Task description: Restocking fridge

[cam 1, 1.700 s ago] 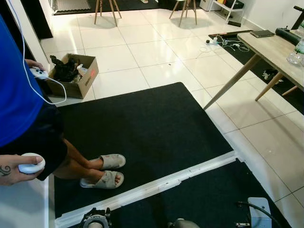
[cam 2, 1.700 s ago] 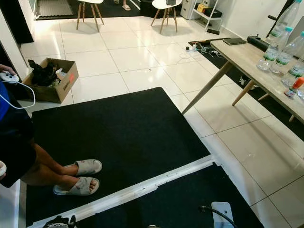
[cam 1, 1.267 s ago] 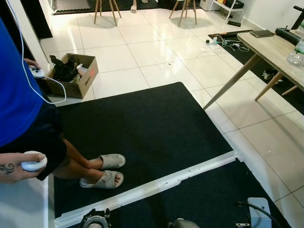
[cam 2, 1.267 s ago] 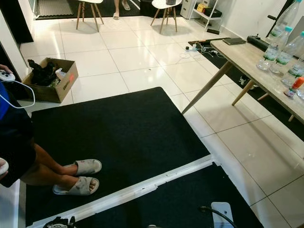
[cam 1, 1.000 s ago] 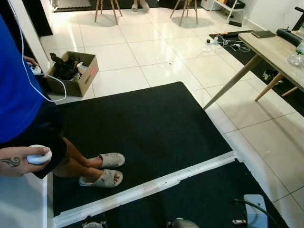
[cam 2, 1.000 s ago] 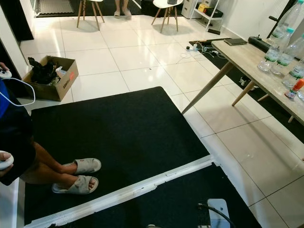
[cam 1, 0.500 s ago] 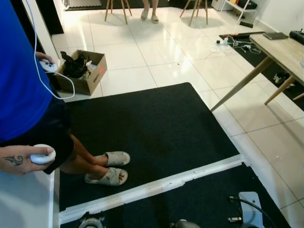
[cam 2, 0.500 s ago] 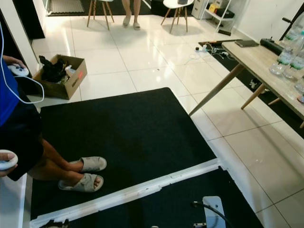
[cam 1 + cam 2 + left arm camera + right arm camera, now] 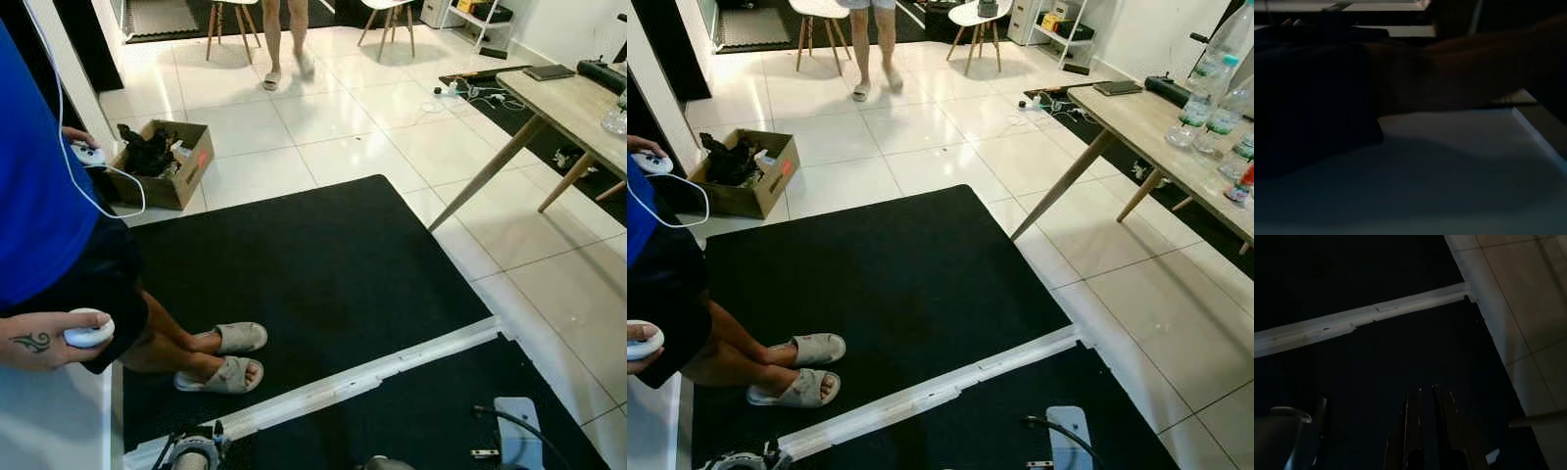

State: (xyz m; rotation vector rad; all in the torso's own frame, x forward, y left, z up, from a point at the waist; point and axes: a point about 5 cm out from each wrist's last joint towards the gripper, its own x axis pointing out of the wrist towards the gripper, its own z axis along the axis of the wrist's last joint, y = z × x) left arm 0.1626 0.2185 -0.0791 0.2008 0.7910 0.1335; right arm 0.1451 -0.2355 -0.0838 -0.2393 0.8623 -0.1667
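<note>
Several clear water bottles (image 9: pixel 1207 93) stand on a wooden table (image 9: pixel 1136 122) at the right, well away from me. My right gripper (image 9: pixel 1427 390) hangs low over a black mat (image 9: pixel 1400 357); its two black fingers lie close together with nothing between them. The top of my left arm (image 9: pixel 192 452) shows at the bottom edge of the left eye view. The left wrist view is very dark, with a dim pale wall (image 9: pixel 1449 161) and a dark mass close by.
A person in a blue shirt (image 9: pixel 39 176) stands close on my left in grey sandals (image 9: pixel 220 357), a white controller (image 9: pixel 88 333) in hand. Another person's legs (image 9: pixel 284 44) are at the back near chairs (image 9: pixel 818 24). A cardboard box (image 9: pixel 162 162) and floor cables (image 9: pixel 470 90) lie beyond the mat (image 9: pixel 313 264).
The camera has shifted and tilted slightly. A second person's legs have come into view at the back and stepped nearer. The near person's hand with the controller stays about where it was.
</note>
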